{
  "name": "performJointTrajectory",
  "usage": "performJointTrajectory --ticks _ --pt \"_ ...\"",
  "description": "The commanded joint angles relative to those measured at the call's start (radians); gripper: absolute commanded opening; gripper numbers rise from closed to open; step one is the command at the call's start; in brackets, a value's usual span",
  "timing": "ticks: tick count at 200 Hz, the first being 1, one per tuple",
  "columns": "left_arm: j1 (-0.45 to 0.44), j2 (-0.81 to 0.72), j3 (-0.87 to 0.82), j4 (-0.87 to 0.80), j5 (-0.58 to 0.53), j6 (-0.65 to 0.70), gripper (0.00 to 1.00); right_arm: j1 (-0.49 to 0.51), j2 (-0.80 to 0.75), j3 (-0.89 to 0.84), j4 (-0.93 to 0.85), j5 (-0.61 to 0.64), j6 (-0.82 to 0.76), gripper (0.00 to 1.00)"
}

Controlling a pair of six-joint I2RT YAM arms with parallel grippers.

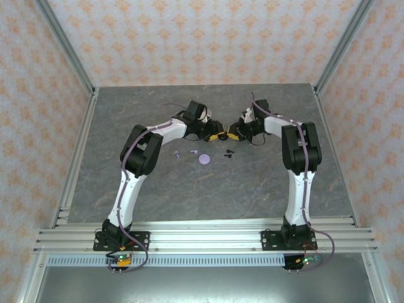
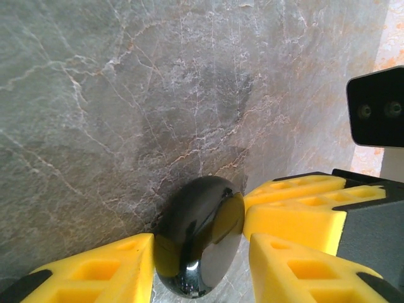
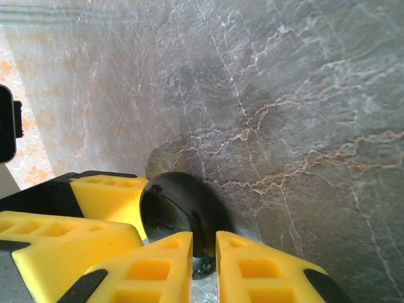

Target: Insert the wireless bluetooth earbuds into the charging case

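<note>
Pinching the black case (image 2: 189, 214) rim: right tool (image 3: 203, 255), fingers nearly together. Left tool (image 2: 201, 259) straddles the same case, can't tell if clamped. Lilac earbuds (image 1: 178, 153) and black earbuds (image 1: 228, 152) loose on table (image 1: 158, 189), flanking lilac case (image 1: 203, 158).

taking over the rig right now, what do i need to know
The left claw has its jaws either side of the black case; a firm grip is not certain.
The right claw is shut on that case's edge.
The lilac case lies on the table, nearer the arm bases. The lilac earbuds lie loose to its left, the black earbuds to its right.
Done: no earbud is in a case, and the black case looks closed.
Left: open the cases and seat all four earbuds.
</note>
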Motion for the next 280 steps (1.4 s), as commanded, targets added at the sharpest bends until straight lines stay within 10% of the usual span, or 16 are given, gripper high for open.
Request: performJointTrajectory --ticks 1,160,280 --pt "-0.048 0.043 -0.033 0.109 0.027 0.003 0.42 0.010 -0.002 -0.017 0.041 -0.047 0.023 0.17" --pt "-0.066 0.023 -0.009 -0.014 -0.032 0.077 0.28 -0.002 -0.025 -0.043 0.058 -0.045 0.043 0.22" --pt "0.030 -0.325 -0.260 0.141 0.101 0.232 0.16 -0.036 -0.433 -0.186 0.009 -0.027 -0.131 0.37"
